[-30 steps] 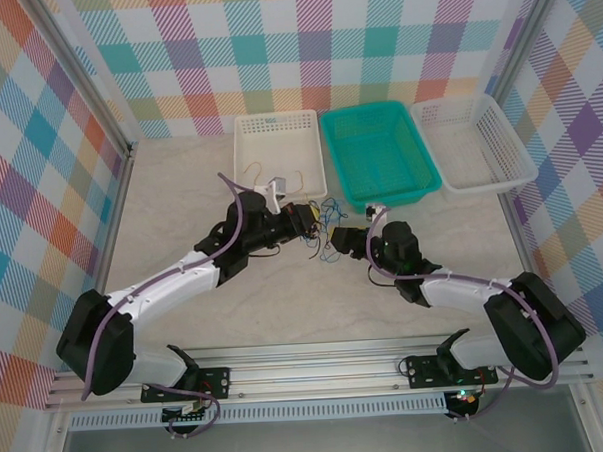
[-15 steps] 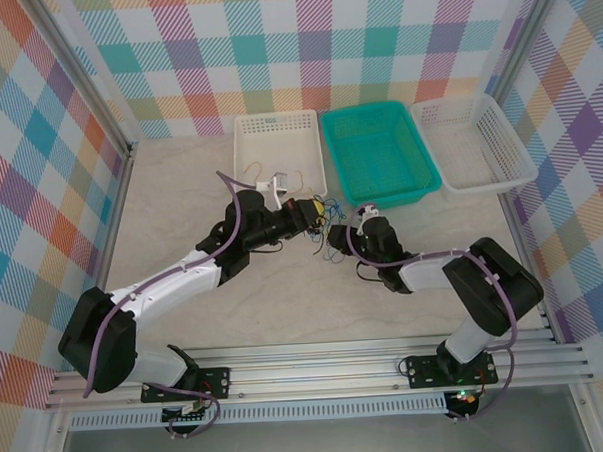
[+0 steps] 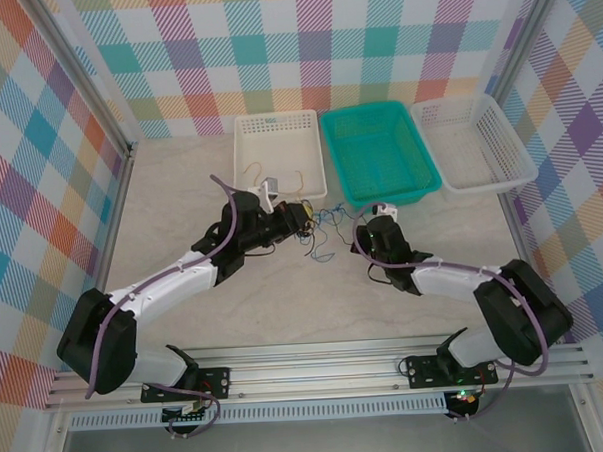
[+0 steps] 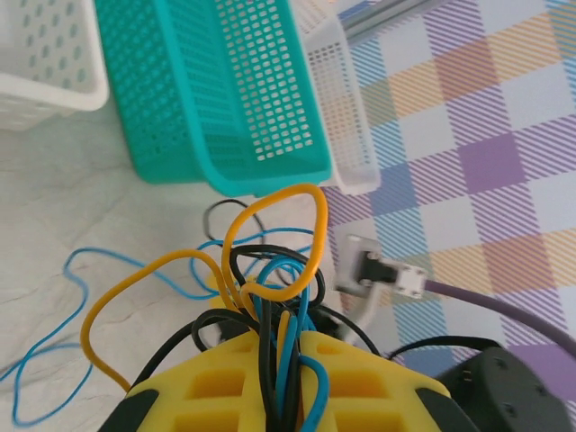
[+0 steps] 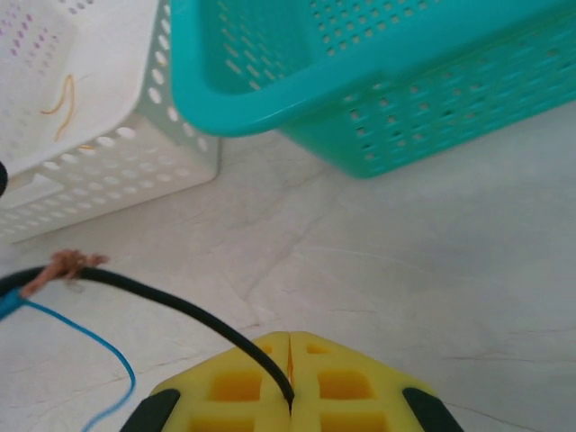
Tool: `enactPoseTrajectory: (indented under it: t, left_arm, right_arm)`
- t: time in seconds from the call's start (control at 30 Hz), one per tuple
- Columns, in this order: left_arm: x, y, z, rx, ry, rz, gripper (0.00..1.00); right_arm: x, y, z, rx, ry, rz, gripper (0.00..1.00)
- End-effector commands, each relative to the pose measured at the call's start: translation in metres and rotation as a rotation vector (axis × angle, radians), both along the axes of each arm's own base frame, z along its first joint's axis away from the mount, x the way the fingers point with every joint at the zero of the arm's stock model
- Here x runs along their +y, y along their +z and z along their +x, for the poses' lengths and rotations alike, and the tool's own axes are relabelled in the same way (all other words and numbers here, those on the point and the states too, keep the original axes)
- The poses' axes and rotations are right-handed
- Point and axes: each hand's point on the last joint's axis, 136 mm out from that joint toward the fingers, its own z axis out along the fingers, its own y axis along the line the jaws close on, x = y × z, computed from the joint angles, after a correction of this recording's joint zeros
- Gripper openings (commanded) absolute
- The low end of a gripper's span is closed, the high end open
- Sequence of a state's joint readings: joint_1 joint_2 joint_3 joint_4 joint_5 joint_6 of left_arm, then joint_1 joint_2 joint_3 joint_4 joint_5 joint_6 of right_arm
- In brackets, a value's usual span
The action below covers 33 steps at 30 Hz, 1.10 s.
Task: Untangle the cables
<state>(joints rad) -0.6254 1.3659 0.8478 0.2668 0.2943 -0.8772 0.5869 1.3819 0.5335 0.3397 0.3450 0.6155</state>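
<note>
Both hands pinched shut on the cables (image 3: 320,228), with the tangle strung between them.

My left hand (image 4: 286,360) is clamped on a bundle of thin orange, black and blue strands. They run up between its yellow pads and fan into loose loops right in front of it, two orange loops standing tallest and blue ones trailing off to one side across the pale tabletop (image 4: 54,198). My right hand (image 5: 290,346) is closed flat on a single black cable (image 5: 180,310), which leaves the pads and slants away to its left, running on past a frayed coppery bit, with a thin blue strand beside it. The teal basket (image 5: 270,108) sits beyond both hands.
</note>
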Motion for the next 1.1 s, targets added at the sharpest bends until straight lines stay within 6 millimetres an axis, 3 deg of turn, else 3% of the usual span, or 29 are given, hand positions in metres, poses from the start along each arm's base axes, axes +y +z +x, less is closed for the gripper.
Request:
enactPoseTrajectory:
  t: [0.0,0.2,0.53,0.83,1.07]
  left_arm:
    - [0.014,-0.012,-0.003,-0.001,0.017,0.091,0.00]
    - [0.032,-0.056,-0.007,0.059,0.048,0.259,0.00]
    - [0.041,-0.113,-0.017,0.157,0.006,0.404,0.00]
    - [0.056,-0.137,-0.021,0.195,0.032,0.472,0.00]
    - [0.089,-0.155,-0.024,0.243,0.107,0.560,0.03]
  right_arm:
    - [-0.034,-0.006,-0.010,0.051,-0.068,-0.134,0.00]
    - [-0.063,0.013,-0.010,0.030,-0.155,-0.154,0.00]
    - [-0.084,0.038,-0.009,0.022,-0.232,-0.124,0.00]
    - [-0.111,0.048,-0.012,0.019,-0.316,-0.117,0.00]
    - [-0.156,0.056,-0.019,0.026,-0.456,-0.131,0.00]
